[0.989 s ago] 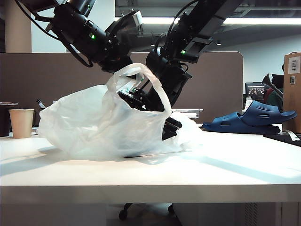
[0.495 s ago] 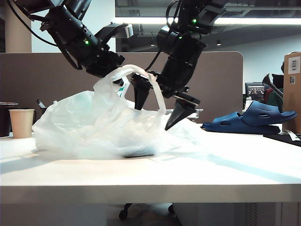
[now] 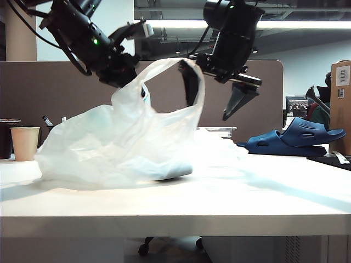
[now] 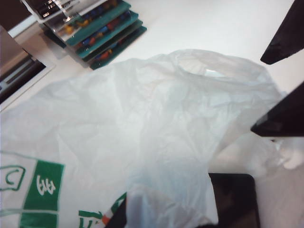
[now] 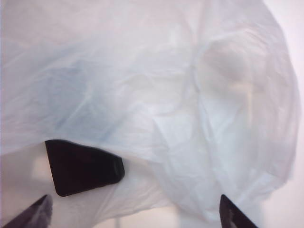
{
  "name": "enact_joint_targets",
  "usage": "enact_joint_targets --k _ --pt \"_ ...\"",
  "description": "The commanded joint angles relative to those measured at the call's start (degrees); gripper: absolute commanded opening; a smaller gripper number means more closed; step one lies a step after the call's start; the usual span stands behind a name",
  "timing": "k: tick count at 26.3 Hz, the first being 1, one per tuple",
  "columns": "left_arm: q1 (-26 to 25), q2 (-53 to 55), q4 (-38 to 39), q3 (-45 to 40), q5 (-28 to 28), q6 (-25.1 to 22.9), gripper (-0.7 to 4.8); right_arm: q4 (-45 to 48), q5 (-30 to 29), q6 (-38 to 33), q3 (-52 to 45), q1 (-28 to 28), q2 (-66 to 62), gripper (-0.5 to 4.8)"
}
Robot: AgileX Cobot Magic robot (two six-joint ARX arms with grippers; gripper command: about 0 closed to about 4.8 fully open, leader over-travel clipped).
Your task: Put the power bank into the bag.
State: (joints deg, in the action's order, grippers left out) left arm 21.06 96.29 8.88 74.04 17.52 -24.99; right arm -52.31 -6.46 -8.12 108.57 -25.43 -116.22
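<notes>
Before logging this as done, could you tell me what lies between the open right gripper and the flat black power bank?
In the right wrist view, only bag film lies between the right gripper and power bank.

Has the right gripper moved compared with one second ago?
Yes. The right gripper, jaws open, has risen out of the bag and now hangs above the table.

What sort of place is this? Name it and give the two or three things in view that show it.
Probably an office or lab workspace: a white table backed by a grey partition panel, ceiling strip lights overhead, and everyday clutter such as a paper cup and blue sandals.
</notes>
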Motion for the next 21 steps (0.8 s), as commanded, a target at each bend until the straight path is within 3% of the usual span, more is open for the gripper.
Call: enact_joint_targets --k 1,8,12,14,17,18,21 --pt "0.02 -1.62 0.46 0.13 2.75 0.2 -0.01 -2.19 2.25 0.74 0.17 1.6 0.57 4.79" --pt "0.2 -2.14 0.42 0.13 18.73 3.21 -0.01 3.32 5.51 0.68 0.09 1.9 0.2 4.79" --pt "0.22 -2.49 0.52 0.15 20.04 3.19 0.02 4.63 7.41 0.66 0.09 1.92 -0.7 4.79" --pt "0.24 -3.02 0.57 0.13 20.35 3.19 0.68 4.57 8.5 0.66 0.09 2.23 -0.79 4.79" --pt "0.24 -4.33 0.79 0.13 21.38 3.19 2.66 4.57 8.28 0.63 0.15 3.13 -0.57 4.79" --pt "0.24 -4.83 0.9 0.13 21.29 3.19 3.03 4.33 8.17 0.63 0.15 3.54 -0.28 4.79" --pt "0.24 -5.79 0.92 0.13 21.27 3.17 3.16 3.26 7.96 0.66 0.15 4.57 0.24 4.79"
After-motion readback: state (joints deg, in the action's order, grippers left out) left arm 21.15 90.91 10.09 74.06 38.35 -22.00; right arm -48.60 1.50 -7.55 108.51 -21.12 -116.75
